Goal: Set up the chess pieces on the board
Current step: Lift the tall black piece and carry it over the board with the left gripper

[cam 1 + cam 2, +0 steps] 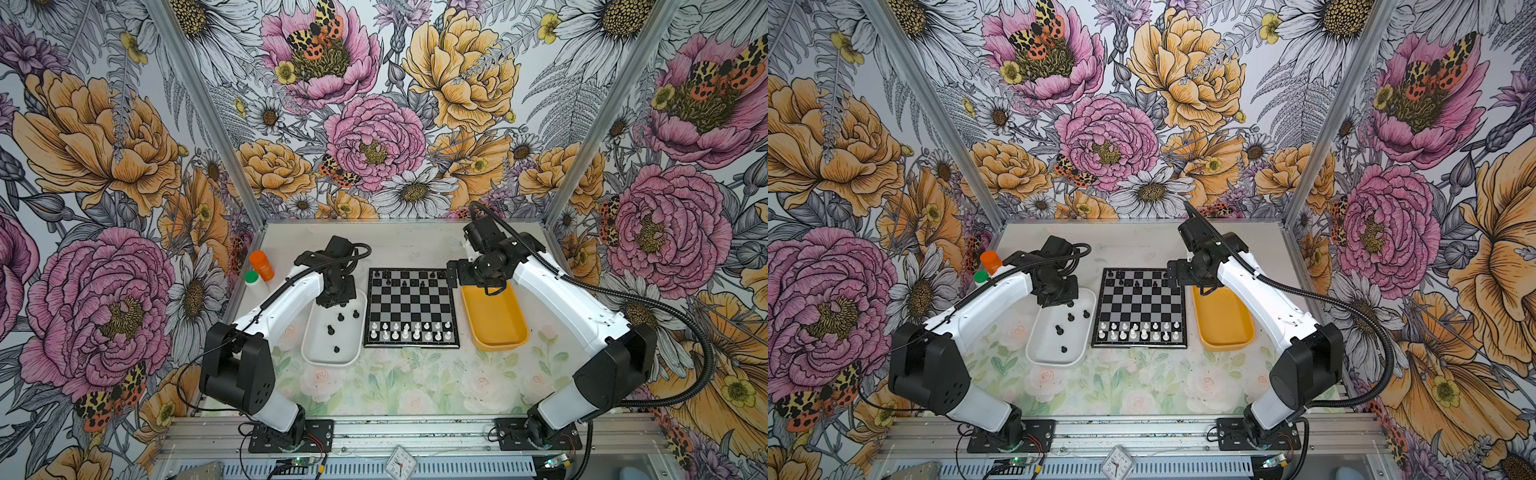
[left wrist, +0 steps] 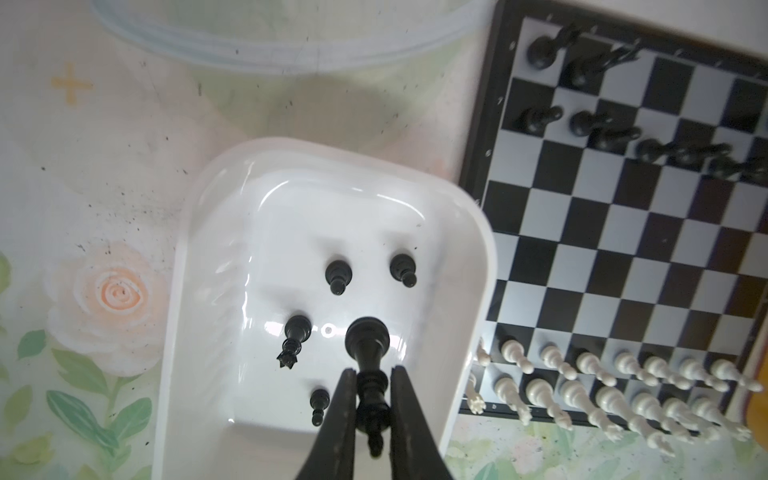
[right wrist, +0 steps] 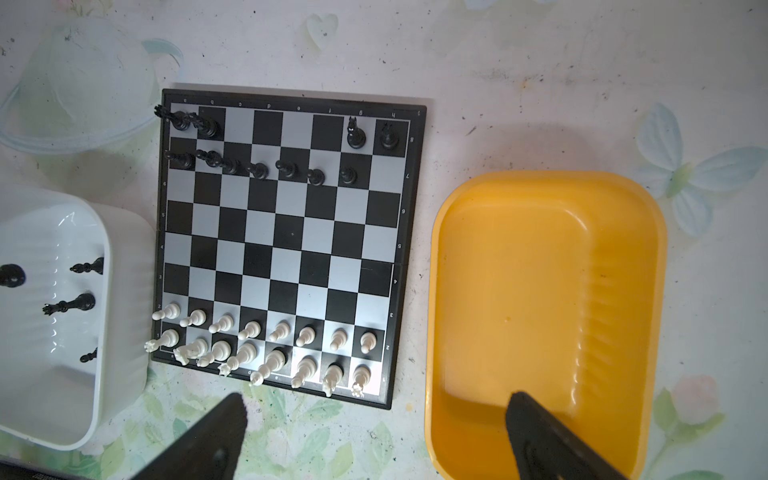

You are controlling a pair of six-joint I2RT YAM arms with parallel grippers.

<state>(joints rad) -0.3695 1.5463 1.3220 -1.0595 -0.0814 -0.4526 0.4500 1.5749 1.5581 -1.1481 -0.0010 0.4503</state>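
Left fingers (image 2: 343,415): clamped on my upright black piece (image 2: 368,345).
Right fingers (image 3: 540,436): apart.
Board (image 2: 582,257), far edge: rightward, right arm nearer.

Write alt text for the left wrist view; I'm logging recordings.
The left gripper is shut on a tall black chess piece, seen against a white tray that holds four more black pieces. Beside the tray lies the chessboard, with two rows of white pieces along one edge and black ones along the opposite edge.
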